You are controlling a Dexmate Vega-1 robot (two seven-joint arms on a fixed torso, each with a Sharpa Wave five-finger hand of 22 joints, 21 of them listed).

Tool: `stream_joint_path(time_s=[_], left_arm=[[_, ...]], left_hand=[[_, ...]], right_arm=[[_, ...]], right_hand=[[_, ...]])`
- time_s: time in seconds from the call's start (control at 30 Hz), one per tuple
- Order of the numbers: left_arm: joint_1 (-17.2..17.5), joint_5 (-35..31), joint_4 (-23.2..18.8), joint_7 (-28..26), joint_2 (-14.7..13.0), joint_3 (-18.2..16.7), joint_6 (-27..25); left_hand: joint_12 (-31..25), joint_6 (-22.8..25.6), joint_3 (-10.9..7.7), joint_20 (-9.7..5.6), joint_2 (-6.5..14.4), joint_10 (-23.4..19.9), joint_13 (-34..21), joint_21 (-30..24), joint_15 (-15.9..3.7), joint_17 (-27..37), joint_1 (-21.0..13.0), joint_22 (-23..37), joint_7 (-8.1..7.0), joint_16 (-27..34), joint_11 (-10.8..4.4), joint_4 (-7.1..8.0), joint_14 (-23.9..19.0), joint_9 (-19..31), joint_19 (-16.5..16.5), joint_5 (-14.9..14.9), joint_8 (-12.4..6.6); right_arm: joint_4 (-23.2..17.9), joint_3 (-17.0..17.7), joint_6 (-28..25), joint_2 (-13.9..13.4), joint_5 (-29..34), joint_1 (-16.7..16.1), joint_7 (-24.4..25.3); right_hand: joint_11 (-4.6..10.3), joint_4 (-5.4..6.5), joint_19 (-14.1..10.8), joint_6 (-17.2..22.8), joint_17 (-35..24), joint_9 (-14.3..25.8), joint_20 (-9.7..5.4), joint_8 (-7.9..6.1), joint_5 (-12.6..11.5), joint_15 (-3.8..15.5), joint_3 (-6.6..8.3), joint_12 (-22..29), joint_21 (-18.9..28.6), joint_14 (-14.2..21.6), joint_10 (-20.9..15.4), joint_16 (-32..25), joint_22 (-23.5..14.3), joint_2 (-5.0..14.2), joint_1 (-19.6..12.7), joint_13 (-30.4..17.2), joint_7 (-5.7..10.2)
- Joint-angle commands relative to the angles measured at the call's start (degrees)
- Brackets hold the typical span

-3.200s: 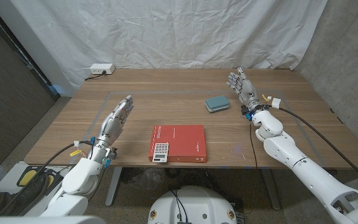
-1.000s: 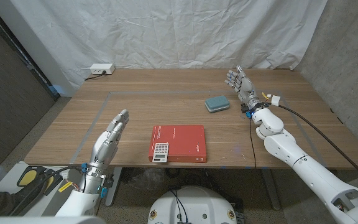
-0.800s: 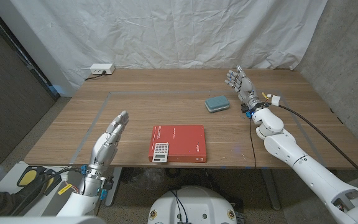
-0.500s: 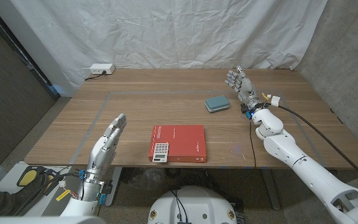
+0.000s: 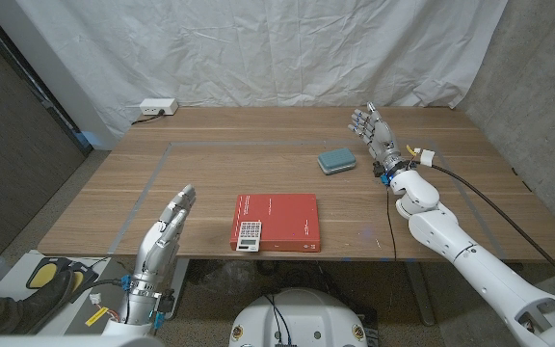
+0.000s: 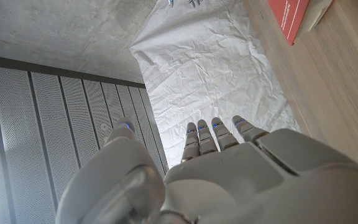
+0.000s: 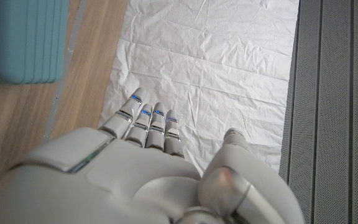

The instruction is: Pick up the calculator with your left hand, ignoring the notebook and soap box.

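Calculator (image 5: pixel 249 234) lies on the red notebook (image 5: pixel 276 222); left hand (image 5: pixel 167 229) and right hand (image 5: pixel 375 133) have fingers spread, holding nothing.

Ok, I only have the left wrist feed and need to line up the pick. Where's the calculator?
Observer: The calculator lies on the red notebook, at its near left corner.
Operator: And my left hand?
Observer: The left hand is at the table's near edge, left of the notebook, holding nothing, fingers straight.
Operator: Is the soap box in the way?
Observer: No. The teal soap box sits farther back, near the right hand.
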State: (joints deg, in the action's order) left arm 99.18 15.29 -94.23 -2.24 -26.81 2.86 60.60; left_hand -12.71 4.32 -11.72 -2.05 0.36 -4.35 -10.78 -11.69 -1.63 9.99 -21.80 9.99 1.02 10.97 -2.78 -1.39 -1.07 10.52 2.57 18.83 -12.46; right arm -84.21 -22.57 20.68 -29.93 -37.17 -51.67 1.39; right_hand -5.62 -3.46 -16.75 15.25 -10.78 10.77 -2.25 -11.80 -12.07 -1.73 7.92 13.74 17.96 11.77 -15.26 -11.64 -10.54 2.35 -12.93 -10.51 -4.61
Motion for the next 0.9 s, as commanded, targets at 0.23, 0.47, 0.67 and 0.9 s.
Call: stream_joint_path(time_s=[0.23, 0.47, 0.67, 0.9], left_arm=[[3.96, -6.91, -0.63, -2.50, 5.72, -2.90, 2.17], [3.10, -8.76, 1.82, -3.27, 8.73, -3.54, 4.36], [4.00, -17.00, -0.06, -6.09, 13.26, -7.29, 1.66], [4.22, -26.12, -1.75, -9.70, 18.02, -10.81, 1.29]], left_hand=[[-0.02, 0.94, -0.19, -3.02, 0.14, -1.14, -0.17, -0.31, -0.32, 0.17, -1.21, 0.14, -0.03, 0.11, -0.22, -0.49, -0.75, 0.28, -0.31, 0.13, -0.02], [0.00, 1.17, -0.25, -2.96, 0.22, -1.30, -0.17, -0.29, -0.41, 0.17, -1.60, 0.14, -0.06, 0.08, -0.49, -0.68, -0.87, 0.28, -0.44, 0.16, -0.04], [0.00, 1.55, -0.39, -3.00, 0.34, -1.56, -0.17, -0.26, -0.70, 0.15, -2.18, 0.13, -0.22, 0.09, -0.77, -0.97, -1.13, 0.28, -0.58, 0.21, -0.10], [-0.11, 2.31, -0.70, -3.10, 0.46, -2.45, -0.17, -0.15, -1.16, 0.12, -3.66, 0.10, -0.62, 0.14, -1.10, -1.78, -1.83, 0.28, -0.80, 0.36, -0.21]], right_arm=[[0.75, -0.10, 0.82, 0.52, -0.52, 0.22, -1.20], [0.86, -0.14, 0.77, 0.51, -0.48, 0.36, -1.39], [1.10, -0.04, 0.76, 0.49, -0.62, 0.46, -1.53], [1.80, -0.03, 0.95, 0.76, -0.91, 0.69, -2.00]], right_hand=[[0.02, -0.35, -0.47, 0.42, -0.32, 0.26, -0.39, 0.08, 0.01, -0.24, 0.14, -0.02, -0.09, 0.72, -0.64, 0.10, -0.08, 0.17, -0.53, -0.30, 0.09], [0.06, -0.37, -0.59, 0.40, -0.32, 0.26, -0.37, 0.11, 0.02, -0.29, 0.12, -0.03, -0.13, 0.74, -0.69, 0.11, -0.09, 0.19, -0.54, -0.30, 0.13], [0.05, -0.38, -0.61, 0.39, -0.32, 0.26, -0.35, 0.12, 0.02, -0.26, 0.11, -0.04, -0.18, 0.73, -0.73, 0.13, -0.09, 0.20, -0.54, -0.30, 0.15], [0.12, -0.39, -0.64, 0.36, -0.33, 0.26, -0.36, 0.15, 0.04, -0.25, 0.09, -0.06, -0.26, 0.74, -0.80, 0.15, -0.09, 0.21, -0.53, -0.30, 0.15]])
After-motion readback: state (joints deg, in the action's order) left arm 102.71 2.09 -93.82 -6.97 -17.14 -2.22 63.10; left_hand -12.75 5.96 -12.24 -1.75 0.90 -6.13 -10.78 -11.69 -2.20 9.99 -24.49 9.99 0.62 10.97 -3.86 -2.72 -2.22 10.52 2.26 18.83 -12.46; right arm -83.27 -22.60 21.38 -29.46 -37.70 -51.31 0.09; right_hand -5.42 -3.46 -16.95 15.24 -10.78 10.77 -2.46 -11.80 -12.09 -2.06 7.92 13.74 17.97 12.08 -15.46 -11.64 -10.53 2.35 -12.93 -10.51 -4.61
